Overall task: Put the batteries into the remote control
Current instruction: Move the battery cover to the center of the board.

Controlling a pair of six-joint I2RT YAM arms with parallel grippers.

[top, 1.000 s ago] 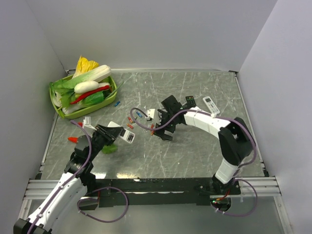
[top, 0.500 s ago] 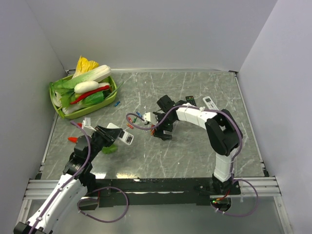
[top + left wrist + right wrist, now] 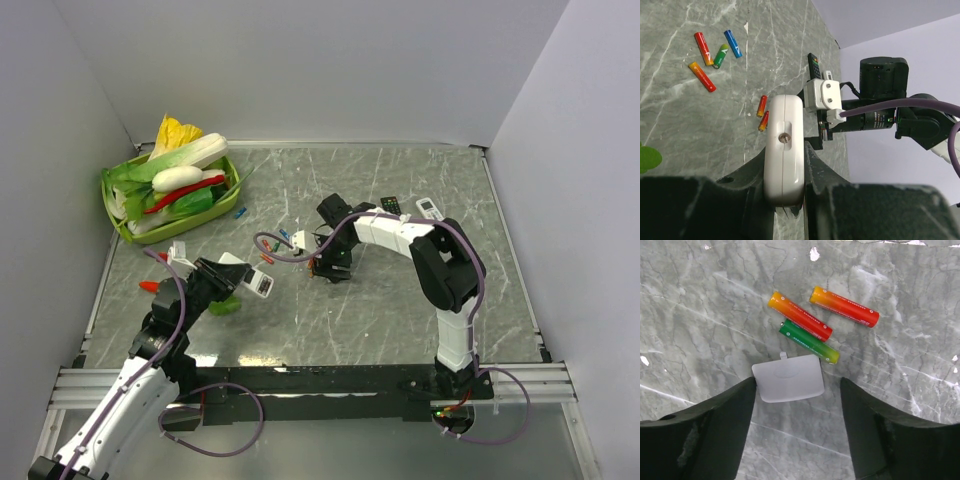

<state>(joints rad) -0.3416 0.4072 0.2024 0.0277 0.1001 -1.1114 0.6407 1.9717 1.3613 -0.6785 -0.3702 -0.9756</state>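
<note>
1. Remote control (image 3: 260, 284) sits lower left of centre in the top view, clamped in the left gripper (image 3: 245, 280). Loose batteries (image 3: 268, 258) lie just above it on the marble table (image 3: 400, 300). The right gripper (image 3: 325, 268) points down at the table near centre. A green basket (image 3: 122, 230) of vegetables stands at upper left.
2. In the left wrist view the remote control (image 3: 785, 145) fills the centre with its white edge to the camera. The dark fingers (image 3: 747, 175) press against both its sides. Four batteries (image 3: 703, 48) lie at upper left, and two orange ones (image 3: 762, 106) lie just left of the remote's top end.
3. In the right wrist view the fingers (image 3: 705, 435) stand wide apart in the lower corners and grip nothing. A white cover plate (image 3: 787, 384) lies flat between them, close against the lower-left finger and clear of the other. A green battery (image 3: 809, 341) lies just above the plate, with an orange-red one (image 3: 800, 316) alongside it. A red one (image 3: 844, 306) lies apart at upper right.
</note>
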